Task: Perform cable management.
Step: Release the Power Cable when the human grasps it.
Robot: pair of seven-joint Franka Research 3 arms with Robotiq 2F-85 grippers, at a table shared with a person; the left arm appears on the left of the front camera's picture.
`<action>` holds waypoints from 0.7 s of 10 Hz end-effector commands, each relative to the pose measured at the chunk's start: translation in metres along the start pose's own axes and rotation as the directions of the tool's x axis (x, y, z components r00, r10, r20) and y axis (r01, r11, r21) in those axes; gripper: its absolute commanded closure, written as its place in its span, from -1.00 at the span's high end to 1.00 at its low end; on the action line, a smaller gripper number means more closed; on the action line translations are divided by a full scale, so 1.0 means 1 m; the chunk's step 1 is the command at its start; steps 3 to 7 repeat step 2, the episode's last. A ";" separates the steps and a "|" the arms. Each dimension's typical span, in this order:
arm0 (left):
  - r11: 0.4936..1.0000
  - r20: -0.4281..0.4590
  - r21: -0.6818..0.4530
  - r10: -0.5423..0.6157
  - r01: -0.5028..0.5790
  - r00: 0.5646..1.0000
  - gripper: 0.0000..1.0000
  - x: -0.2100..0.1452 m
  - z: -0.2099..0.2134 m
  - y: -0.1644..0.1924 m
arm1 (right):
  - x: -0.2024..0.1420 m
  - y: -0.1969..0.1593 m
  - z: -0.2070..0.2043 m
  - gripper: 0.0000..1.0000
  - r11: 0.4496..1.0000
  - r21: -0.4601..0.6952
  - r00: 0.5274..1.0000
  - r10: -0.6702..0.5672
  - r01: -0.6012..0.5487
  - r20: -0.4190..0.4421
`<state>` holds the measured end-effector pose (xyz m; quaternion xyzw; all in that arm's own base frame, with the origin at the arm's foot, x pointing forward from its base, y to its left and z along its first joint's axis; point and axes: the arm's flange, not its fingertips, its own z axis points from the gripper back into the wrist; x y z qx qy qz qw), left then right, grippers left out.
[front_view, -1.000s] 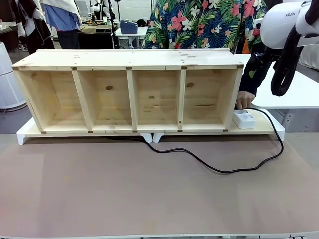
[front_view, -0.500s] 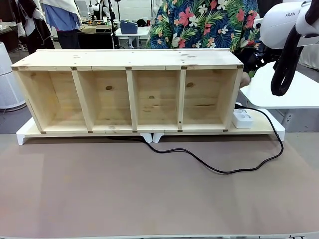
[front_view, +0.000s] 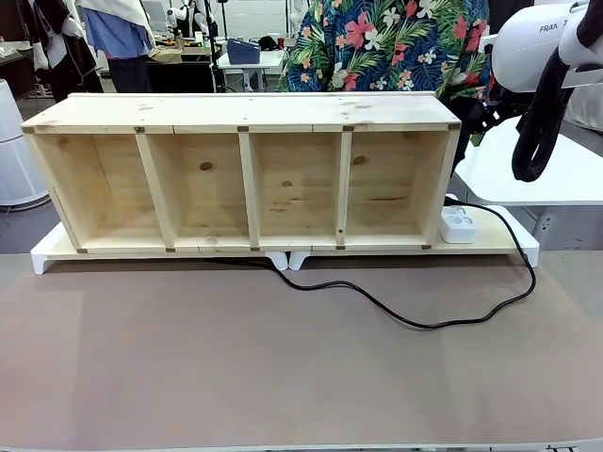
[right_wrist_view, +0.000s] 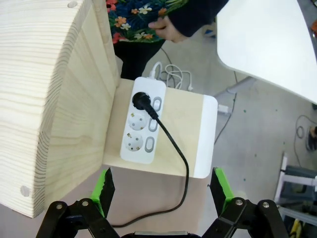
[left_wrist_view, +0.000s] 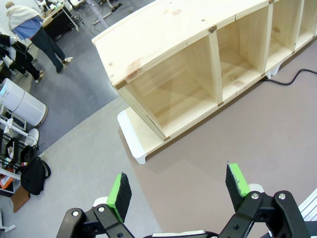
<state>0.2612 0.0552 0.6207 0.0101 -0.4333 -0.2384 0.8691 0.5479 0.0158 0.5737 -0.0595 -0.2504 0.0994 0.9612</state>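
The black cable (front_view: pixel 415 320) snakes across the brown table mat from under the wooden shelf (front_view: pixel 245 174) and loops right to the white power strip (front_view: pixel 459 224). In the right wrist view its round black plug (right_wrist_view: pixel 140 100) sits in the top socket of the power strip (right_wrist_view: pixel 141 124), and the cable (right_wrist_view: pixel 176 153) trails down over the board. My right gripper (right_wrist_view: pixel 161 191) hovers open above the strip, with nothing between its fingers. My left gripper (left_wrist_view: pixel 178 188) is open over the mat's left end, well short of the shelf (left_wrist_view: pixel 198 64). The cable (left_wrist_view: pixel 292 79) shows at the far right of that view.
A person in a floral shirt (front_view: pixel 386 47) stands behind the shelf, one hand (right_wrist_view: pixel 166 29) drawn back beyond the strip. The shelf rests on a white-edged base board (front_view: pixel 509 240). A white table (front_view: pixel 546 169) stands to the right. The mat (front_view: pixel 283 367) lies bare in front.
The person's hand, which was touching the power strip, has pulled away and back behind the shelf. The cable and both arms have not moved.
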 end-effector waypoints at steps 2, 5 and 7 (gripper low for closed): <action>1.000 0.009 0.009 0.016 -0.016 1.000 1.00 0.002 -0.002 0.000 | -0.001 0.000 -0.001 1.00 1.000 0.010 1.000 -0.009 0.009 -0.005; 1.000 0.009 0.009 0.016 -0.016 1.000 1.00 0.002 -0.002 0.000 | -0.001 0.000 -0.001 1.00 1.000 0.010 1.000 -0.009 0.009 -0.005; 1.000 0.009 0.009 0.016 -0.016 1.000 1.00 0.002 -0.002 0.000 | -0.001 0.000 -0.001 1.00 1.000 0.010 1.000 -0.009 0.009 -0.005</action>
